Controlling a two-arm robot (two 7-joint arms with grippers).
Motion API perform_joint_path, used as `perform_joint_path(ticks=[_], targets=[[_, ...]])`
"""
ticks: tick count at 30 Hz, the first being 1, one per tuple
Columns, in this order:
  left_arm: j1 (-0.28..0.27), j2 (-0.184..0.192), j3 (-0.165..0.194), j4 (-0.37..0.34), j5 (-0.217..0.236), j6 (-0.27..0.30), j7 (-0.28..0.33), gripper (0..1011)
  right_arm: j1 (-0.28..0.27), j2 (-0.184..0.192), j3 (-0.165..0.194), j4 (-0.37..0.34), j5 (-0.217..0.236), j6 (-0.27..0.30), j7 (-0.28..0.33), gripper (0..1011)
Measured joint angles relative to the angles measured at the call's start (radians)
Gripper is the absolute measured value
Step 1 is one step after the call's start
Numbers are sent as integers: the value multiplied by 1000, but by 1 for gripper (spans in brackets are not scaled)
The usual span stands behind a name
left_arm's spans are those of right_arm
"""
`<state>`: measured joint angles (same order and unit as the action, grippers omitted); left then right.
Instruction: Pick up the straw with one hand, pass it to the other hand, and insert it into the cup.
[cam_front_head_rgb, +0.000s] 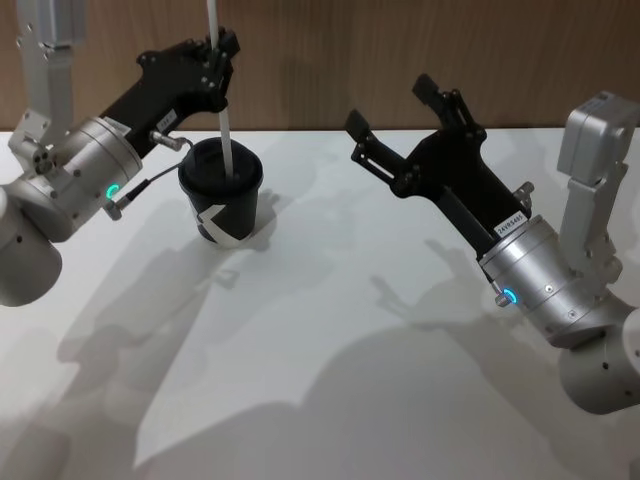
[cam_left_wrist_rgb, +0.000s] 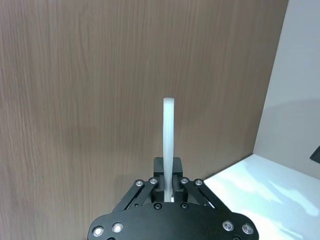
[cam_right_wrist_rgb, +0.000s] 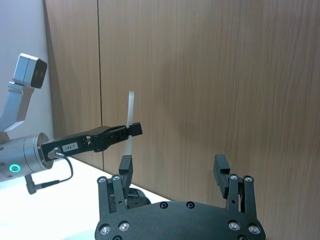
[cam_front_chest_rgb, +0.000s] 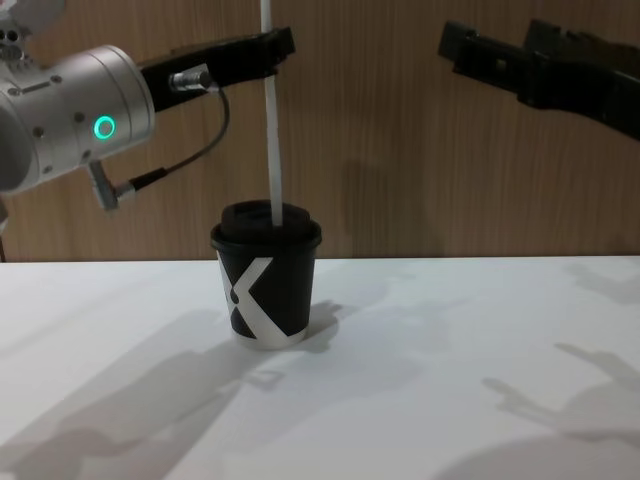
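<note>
Now straw (cam_front_chest_rgb: 272, 130) upright in cup (cam_front_chest_rgb: 266, 290)

Over at ten o'clock the left pincer (cam_front_head_rgb: 222, 62) is closed around the straw (cam_front_head_rgb: 224, 110), which stands upright with its lower end down in the lid of the cup (cam_front_head_rgb: 221, 198). The cup sits on the white tabletop (cam_front_head_rgb: 330, 330), directly below that pincer. The right pincer (cam_front_head_rgb: 392, 112) hangs at about two o'clock, its fingers spread wide and holding nothing, well apart from the cup.
</note>
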<state>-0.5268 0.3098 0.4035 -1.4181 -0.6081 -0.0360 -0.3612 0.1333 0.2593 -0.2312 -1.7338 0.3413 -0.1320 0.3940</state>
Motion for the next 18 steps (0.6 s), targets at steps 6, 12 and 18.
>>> perform_joint_path(ticks=[6,12,18], targets=[[3,-1,3,5,15,4,1,246,0,0,0,0,0,0,0,1001],[15,1,3,-2,26,4,2,444,0,0,0,0,0,0,0,1001],[40,9,-6,-30,33,0,5,627,-1,2,-2,-2,1,0,0,1001]])
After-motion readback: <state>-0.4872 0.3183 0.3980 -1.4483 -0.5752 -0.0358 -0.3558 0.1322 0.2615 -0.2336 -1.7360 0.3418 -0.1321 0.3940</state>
